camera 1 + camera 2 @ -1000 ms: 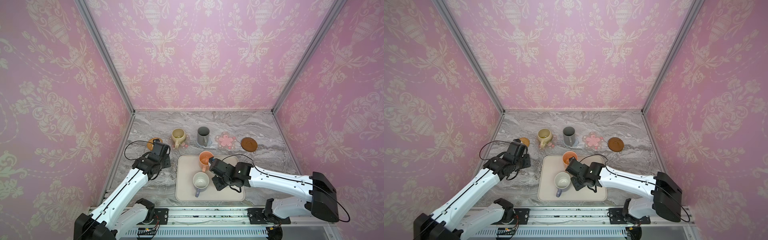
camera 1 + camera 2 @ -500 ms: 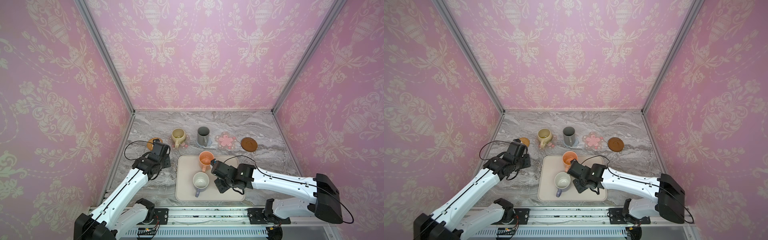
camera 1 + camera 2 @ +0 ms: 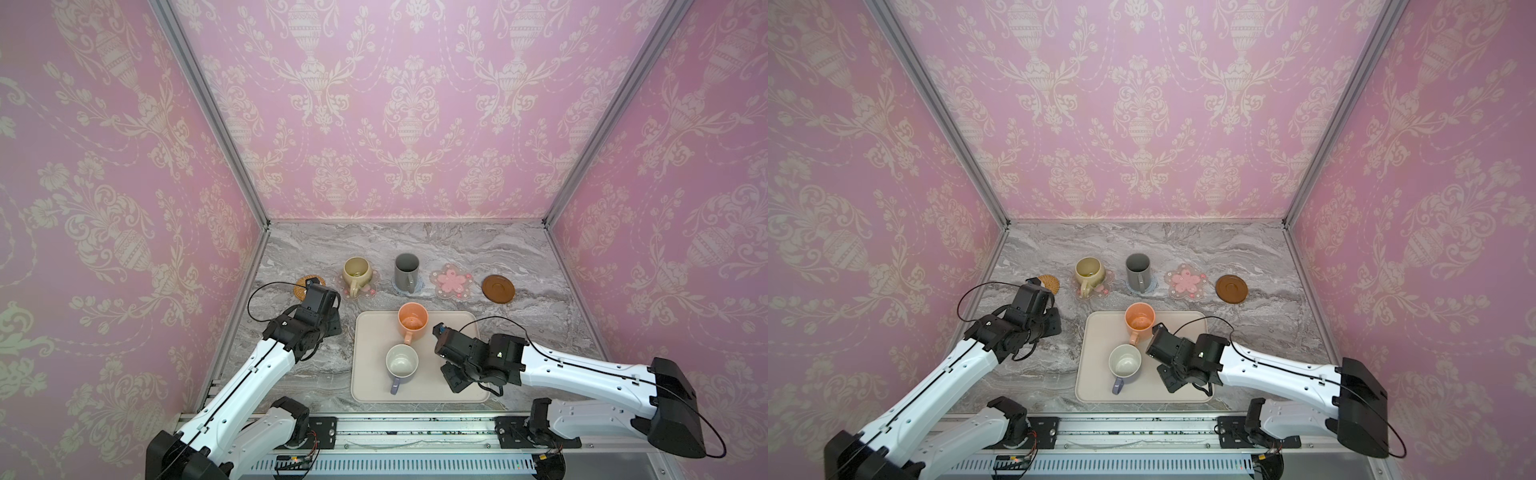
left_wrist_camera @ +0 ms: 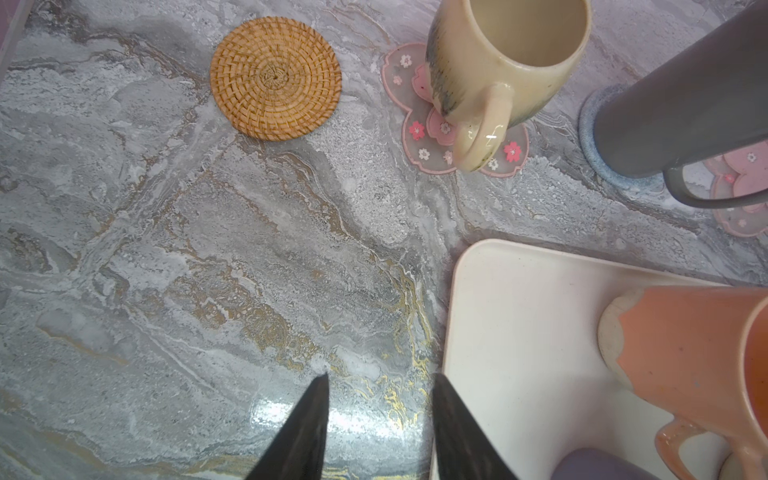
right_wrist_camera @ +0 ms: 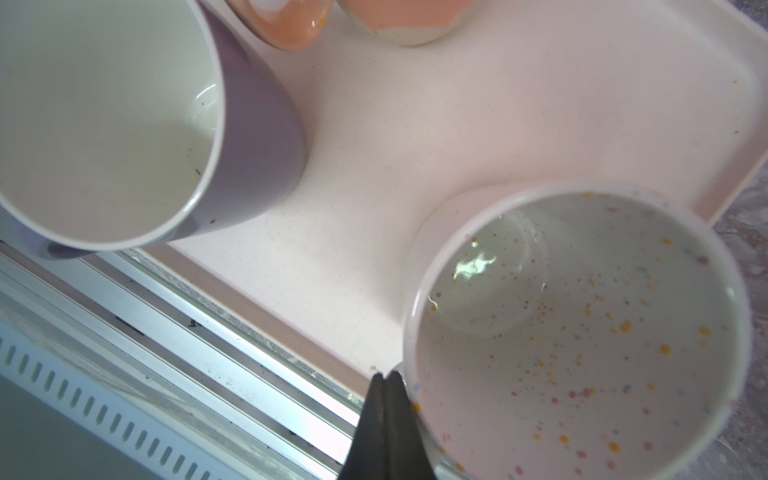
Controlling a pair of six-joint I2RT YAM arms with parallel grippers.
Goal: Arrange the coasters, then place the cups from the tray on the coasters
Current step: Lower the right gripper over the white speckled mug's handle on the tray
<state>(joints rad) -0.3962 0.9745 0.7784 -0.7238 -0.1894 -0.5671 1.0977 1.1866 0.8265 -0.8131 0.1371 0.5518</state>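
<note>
1. Rattan coaster (image 4: pixel 275 78), empty flowered coaster (image 3: pixel 451 281) and wooden disc (image 3: pixel 498 287) lie bare in a neat row on the marble counter (image 3: pixel 457 249); the arranging looks unfinished.
2. Two of five cups appear placed: the beige-yellow mug (image 3: pixel 357 270) stands on the second flowered coaster (image 4: pixel 419 143), the dark grey mug (image 3: pixel 406 272) on the blue-grey knitted coaster (image 4: pixel 598 153).
3. Three wait upright on the cream tray (image 3: pixel 370 332): the peach-orange mug (image 3: pixel 412 321), the lavender mug (image 3: pixel 401 363) and the speckled white mug (image 5: pixel 573 332), which the right arm hides in both top views.
4. Partly open and empty, the left claw (image 4: pixel 380 378) hovers over the counter just beside a tray corner; the right claw (image 5: pixel 386 376) is pinched shut, tips just beside the speckled mug's rim.
</note>
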